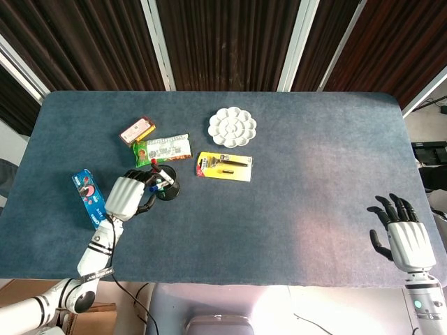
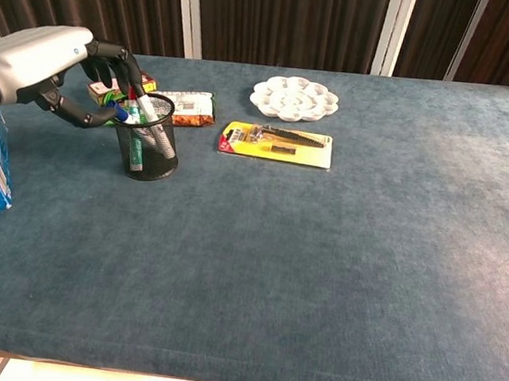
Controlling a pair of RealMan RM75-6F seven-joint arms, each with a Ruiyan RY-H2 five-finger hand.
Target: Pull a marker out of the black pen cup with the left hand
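The black mesh pen cup (image 2: 152, 155) (image 1: 167, 190) stands left of the table's middle with several markers (image 2: 139, 97) sticking out of its top, one red-capped, one blue-capped. My left hand (image 1: 128, 195) (image 2: 52, 63) is right beside the cup's left side, fingers spread and curved toward the marker tops; nothing is held in it. My right hand (image 1: 406, 239) hangs open off the table's near right corner, far from the cup.
A blue cookie box (image 1: 90, 199) lies left of the left hand. Behind the cup are a green snack pack (image 1: 163, 149) and a small red pack (image 1: 137, 130). A yellow razor card (image 1: 224, 166) and a white paint palette (image 1: 232, 126) lie to the right.
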